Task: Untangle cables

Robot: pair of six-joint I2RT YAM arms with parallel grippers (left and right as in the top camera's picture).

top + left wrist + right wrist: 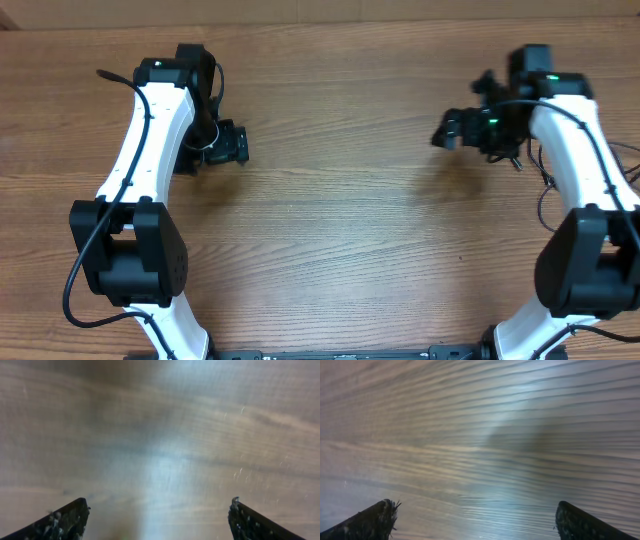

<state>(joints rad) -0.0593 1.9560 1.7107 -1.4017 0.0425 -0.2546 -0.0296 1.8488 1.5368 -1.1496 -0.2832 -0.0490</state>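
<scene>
Thin black cables show in the overhead view; they are at the right edge of the table. My left gripper (243, 146) is at the left of the wooden table (330, 200). Its fingers are wide apart and empty over bare wood in the left wrist view (159, 517). My right gripper (443, 131) is at the right of the table, raised above the wood. Its fingers are wide apart and empty in the right wrist view (476, 520).
The thick black robot cables run along the left arm (140, 140) and hang beside the right arm (585, 160). The arm bases stand at the front edge of the table.
</scene>
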